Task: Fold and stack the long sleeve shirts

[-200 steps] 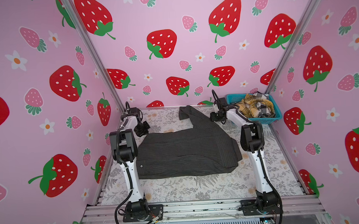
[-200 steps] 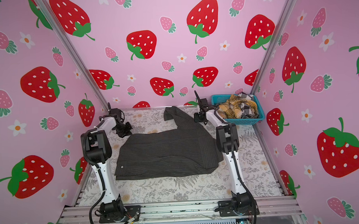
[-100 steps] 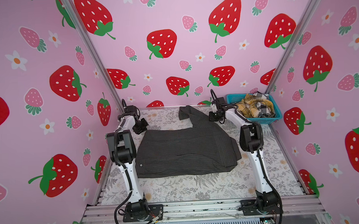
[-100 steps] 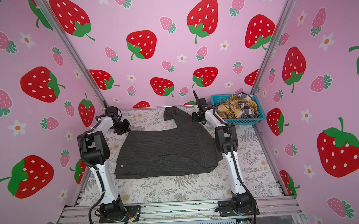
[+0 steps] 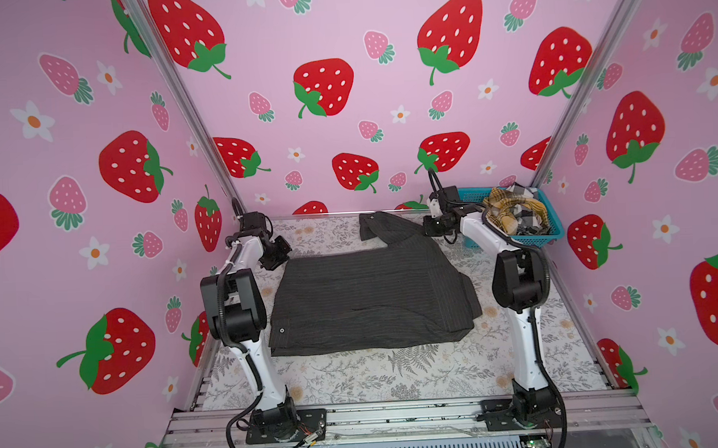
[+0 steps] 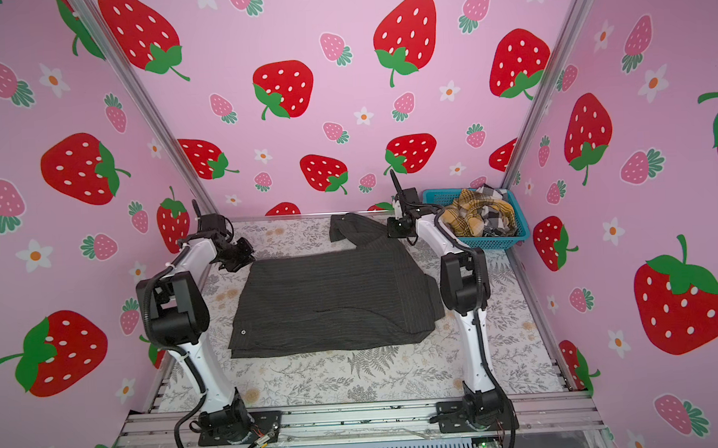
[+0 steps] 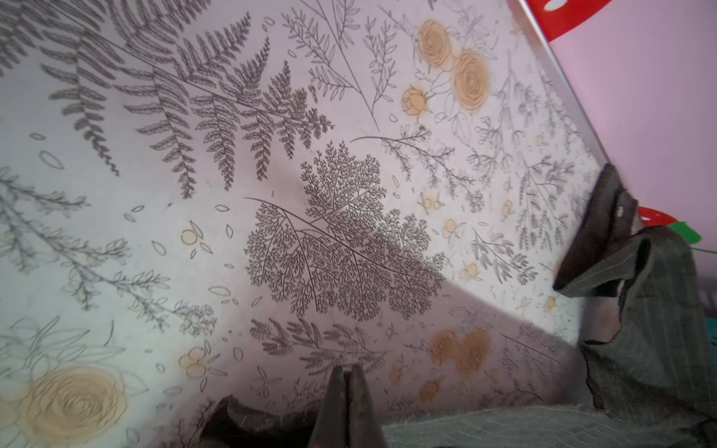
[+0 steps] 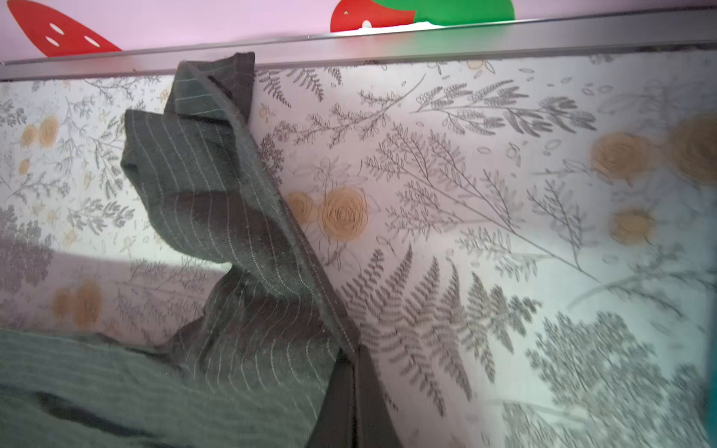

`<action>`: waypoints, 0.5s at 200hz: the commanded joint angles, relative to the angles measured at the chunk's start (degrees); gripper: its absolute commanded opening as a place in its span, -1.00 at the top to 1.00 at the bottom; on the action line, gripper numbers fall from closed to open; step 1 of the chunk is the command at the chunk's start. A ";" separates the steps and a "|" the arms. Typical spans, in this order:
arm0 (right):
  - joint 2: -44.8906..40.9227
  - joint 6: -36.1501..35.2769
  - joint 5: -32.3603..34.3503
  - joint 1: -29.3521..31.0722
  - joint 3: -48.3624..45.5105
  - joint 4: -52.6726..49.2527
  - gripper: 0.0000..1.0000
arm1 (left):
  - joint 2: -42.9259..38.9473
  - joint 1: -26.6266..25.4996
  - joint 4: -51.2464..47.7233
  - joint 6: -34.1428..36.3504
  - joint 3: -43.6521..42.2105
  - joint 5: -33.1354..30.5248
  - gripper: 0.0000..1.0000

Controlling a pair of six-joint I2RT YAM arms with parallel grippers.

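teal basket (image 5: 535, 239), floral tabletop (image 5: 356, 379), strawberry walls (image 5: 340, 26)

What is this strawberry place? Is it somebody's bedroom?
Probably not: it looks like a little robot work booth. A left arm and a right arm are fixed to a metal rail, a charcoal shirt lies on the flowery table, and a teal basket holds more shirts.

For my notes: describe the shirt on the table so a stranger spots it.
In the middle of the floral-print table lies a charcoal pinstriped shirt. Unlike the mustard plaid shirt and black-and-white check shirt bundled in the teal basket, it is spread out.
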 commanded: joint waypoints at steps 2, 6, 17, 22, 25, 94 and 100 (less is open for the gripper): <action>-9.13 1.78 1.52 0.39 -11.26 5.31 1.00 | -3.59 0.70 2.84 -1.48 -5.15 -0.30 1.00; -10.49 2.20 1.52 0.45 -13.12 5.90 1.00 | -4.23 0.79 3.01 -1.55 -5.81 -0.22 1.00; -13.55 3.03 0.84 0.52 -17.30 6.88 1.00 | -6.10 1.04 2.89 -1.65 -7.61 -0.43 1.00; -14.69 3.30 0.49 0.63 -19.25 7.26 1.00 | -7.07 1.09 2.93 -1.73 -8.54 -0.54 1.00; -15.62 3.48 0.36 0.73 -20.50 7.63 1.00 | -7.80 1.15 3.07 -1.73 -9.25 -0.56 1.00; -29.60 7.24 1.46 2.80 -44.54 16.48 1.00 | -20.80 1.87 5.11 -3.32 -25.09 -2.19 1.00; -30.32 7.16 1.61 2.93 -45.89 16.72 1.00 | -21.32 1.85 5.41 -3.25 -26.25 -2.23 1.00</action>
